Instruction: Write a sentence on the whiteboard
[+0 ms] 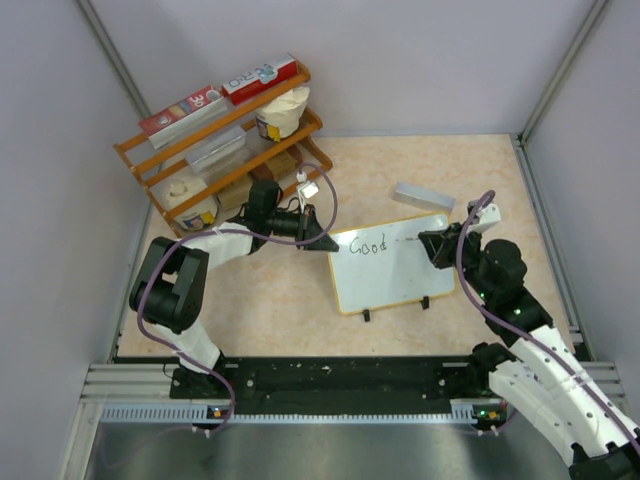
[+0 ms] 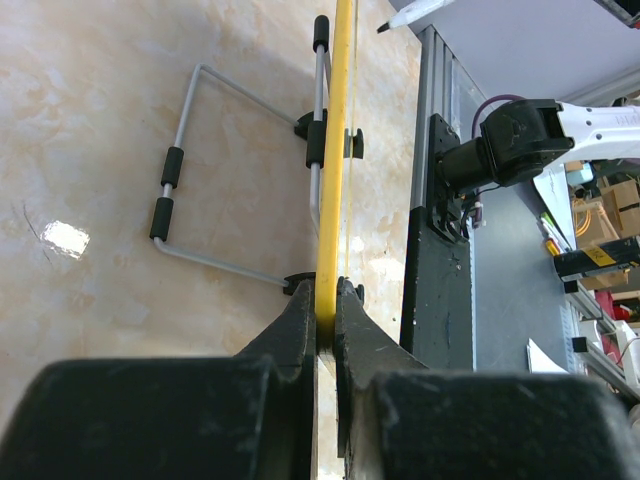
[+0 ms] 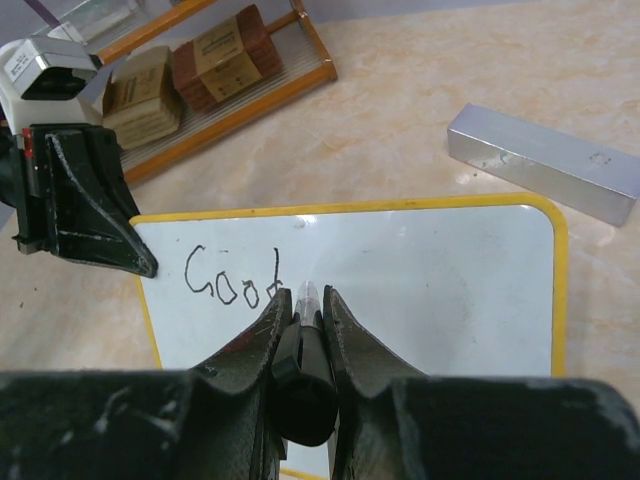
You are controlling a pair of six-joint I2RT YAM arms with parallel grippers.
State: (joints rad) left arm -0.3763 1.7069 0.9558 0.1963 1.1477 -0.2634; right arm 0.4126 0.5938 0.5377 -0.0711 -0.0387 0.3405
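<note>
The whiteboard (image 1: pixel 395 272) leans on its wire stand (image 2: pixel 240 170) in the middle of the table, with the yellowish frame edge (image 2: pixel 333 150) seen end-on in the left wrist view. The sentence (image 3: pixel 232 282) reads only "Good" (image 1: pixel 368 245) at the upper left of the board (image 3: pixel 440 290). My left gripper (image 1: pixel 325 240) (image 2: pixel 327 290) is shut on the board's left edge. My right gripper (image 1: pixel 432 246) (image 3: pixel 305 297) is shut on a black marker (image 3: pixel 305 350). Its black tip points at the board just right of the "d".
A small grey block (image 1: pixel 424 195) (image 3: pixel 545 160) lies behind the board. A wooden rack (image 1: pixel 220 130) with boxes and containers stands at the back left. Grey walls close in the table on three sides, and a black rail (image 1: pixel 330 385) runs along the near edge.
</note>
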